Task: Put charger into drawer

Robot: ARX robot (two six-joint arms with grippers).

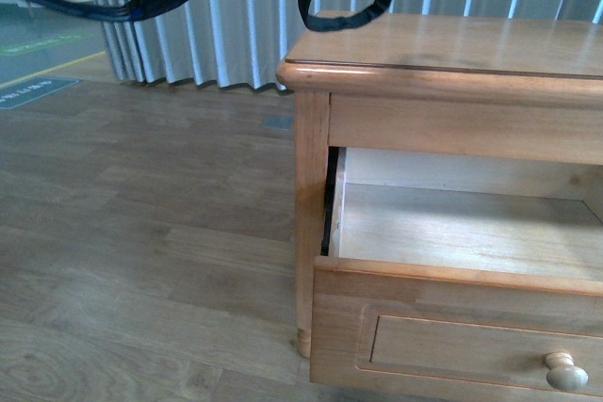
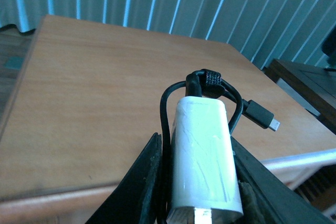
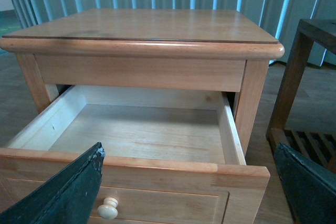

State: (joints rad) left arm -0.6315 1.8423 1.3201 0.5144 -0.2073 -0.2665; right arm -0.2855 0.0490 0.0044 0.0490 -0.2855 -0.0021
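The left fingers (image 2: 143, 187) are clamped on the two broad sides of the charger (image 2: 207, 156), which hangs in the air above the cabinet's top surface (image 2: 94, 87), not yet over the drawer (image 1: 452, 233). The white block's long axis runs along the line of the fingers. Its far end points away from the wrist, and there the black cable (image 2: 167, 98) is bunched with its small connector sticking out.

In the front view the arm's dark hardware sits at the 12 o'clock edge above the cabinet's near corner, and the open drawer lies at about 5 o'clock from it, lower and nearer the robot. So I judge the coming move to be a carry forward of the top's edge, then down.

The right fingers (image 3: 63, 192) are spread apart and empty in front of the drawer's face near the knob (image 3: 108, 208). They are nearer the drawer but hold nothing.
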